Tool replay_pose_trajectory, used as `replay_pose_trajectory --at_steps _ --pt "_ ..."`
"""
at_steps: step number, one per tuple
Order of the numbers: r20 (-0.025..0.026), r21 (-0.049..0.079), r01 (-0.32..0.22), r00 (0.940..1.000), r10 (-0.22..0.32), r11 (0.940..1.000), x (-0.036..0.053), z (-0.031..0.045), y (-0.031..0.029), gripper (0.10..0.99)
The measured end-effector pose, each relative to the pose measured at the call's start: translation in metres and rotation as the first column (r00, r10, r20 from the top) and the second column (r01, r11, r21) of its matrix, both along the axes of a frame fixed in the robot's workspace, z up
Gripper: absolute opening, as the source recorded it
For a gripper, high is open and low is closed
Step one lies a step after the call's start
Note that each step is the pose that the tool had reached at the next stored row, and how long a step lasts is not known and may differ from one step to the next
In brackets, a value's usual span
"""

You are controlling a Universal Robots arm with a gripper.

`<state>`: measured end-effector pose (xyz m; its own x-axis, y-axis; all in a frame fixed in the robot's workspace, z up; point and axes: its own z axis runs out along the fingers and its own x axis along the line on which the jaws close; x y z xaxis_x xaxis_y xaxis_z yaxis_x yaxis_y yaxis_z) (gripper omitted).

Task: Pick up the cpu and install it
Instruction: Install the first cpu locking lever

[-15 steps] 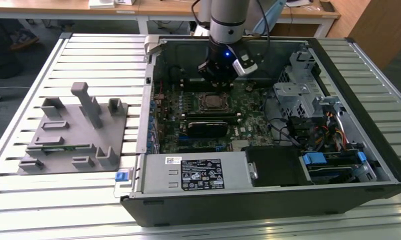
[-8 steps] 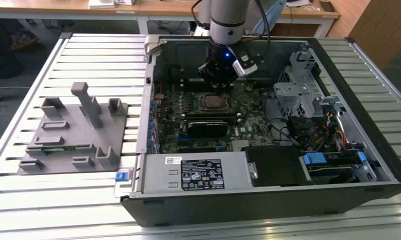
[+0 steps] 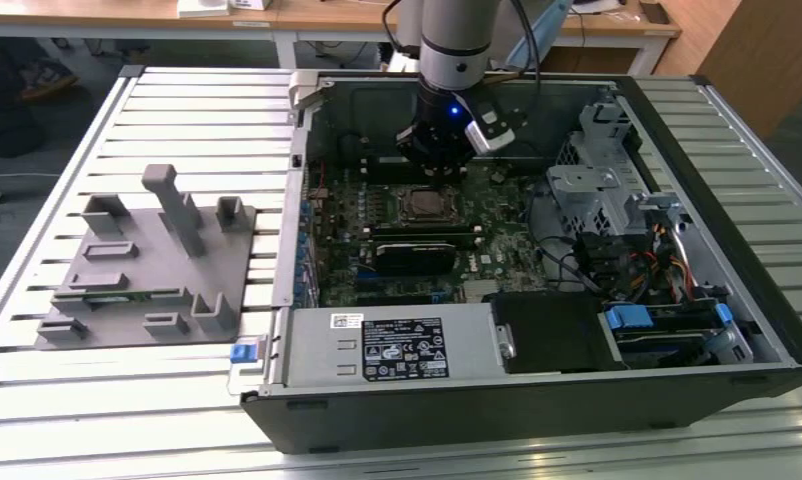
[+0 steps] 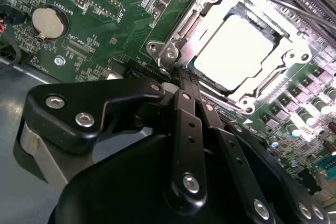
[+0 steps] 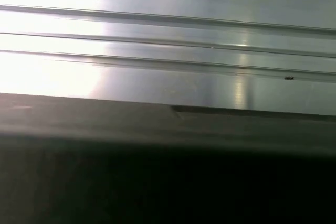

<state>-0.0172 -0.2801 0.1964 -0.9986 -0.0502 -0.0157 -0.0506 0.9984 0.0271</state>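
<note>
One cpu (image 4: 234,51) sits socketed.

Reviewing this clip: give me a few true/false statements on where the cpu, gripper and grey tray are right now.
1. The cpu lies in the socket frame on the motherboard. True.
2. The gripper holds the cpu. False: in the second wrist view its fingers are together with nothing between them, beside the socket.
3. The arm reaches into the open computer case. True.
4. The grey tray sits inside the case. False: it lies on the slatted table, on the exterior view's left of the case.
5. A coin battery sits on the motherboard. True.
</note>
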Motion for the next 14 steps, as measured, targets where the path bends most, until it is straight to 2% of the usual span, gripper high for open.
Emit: replay_pose_trajectory --at_steps 2,5,9,14 --pt "-0.0004 0.008 -0.001 1.0 0.001 1.0 -0.0001 0.0003 -0.0002 0.106" --pt "0.0014 0.014 -0.002 1.0 0.002 0.9999 0.0002 0.0025 0.0005 0.106" --pt "0.0003 0.012 -0.003 1.0 0.003 0.9999 0.0001 0.0102 0.0001 0.106" --pt "0.0002 0.011 -0.003 1.0 0.003 0.9999 0.0001 0.0111 -0.0013 0.106"
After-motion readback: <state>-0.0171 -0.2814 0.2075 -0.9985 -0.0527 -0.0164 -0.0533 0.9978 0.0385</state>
